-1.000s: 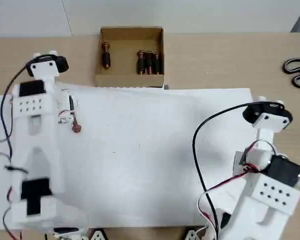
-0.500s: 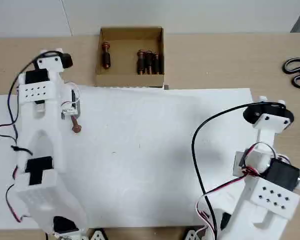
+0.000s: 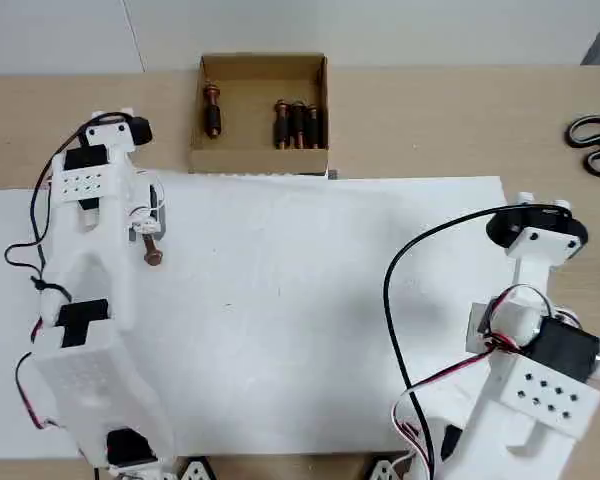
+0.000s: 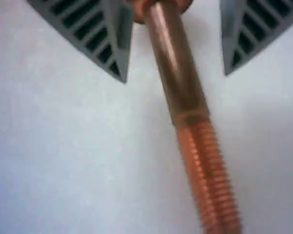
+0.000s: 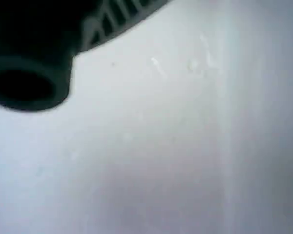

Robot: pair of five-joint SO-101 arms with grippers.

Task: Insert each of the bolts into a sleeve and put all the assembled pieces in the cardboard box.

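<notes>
A copper bolt (image 3: pixel 152 248) lies on the white sheet (image 3: pixel 310 310) at the left. My left gripper (image 3: pixel 147 226) hangs over it, open. In the left wrist view its grey fingers (image 4: pixel 95 36) stand on either side of the bolt (image 4: pixel 185 112), near the head end and clear of the shaft. My right arm (image 3: pixel 535 370) rests at the near right. In the right wrist view my right gripper (image 5: pixel 63 44) is shut on a black sleeve (image 5: pixel 27 85), held just above the sheet. The cardboard box (image 3: pixel 263 155) at the back holds several assembled pieces (image 3: pixel 298 125).
Black scissors (image 3: pixel 595 143) lie on the wooden table at the far right. The white sheet spreads between the two arms, and its far edge meets the box's front wall. A black cable (image 3: pixel 400 280) loops from the right arm over the sheet.
My left arm swung slightly rightward and its gripper settled over the bolt, which stayed in place. The right arm shifted very little.
</notes>
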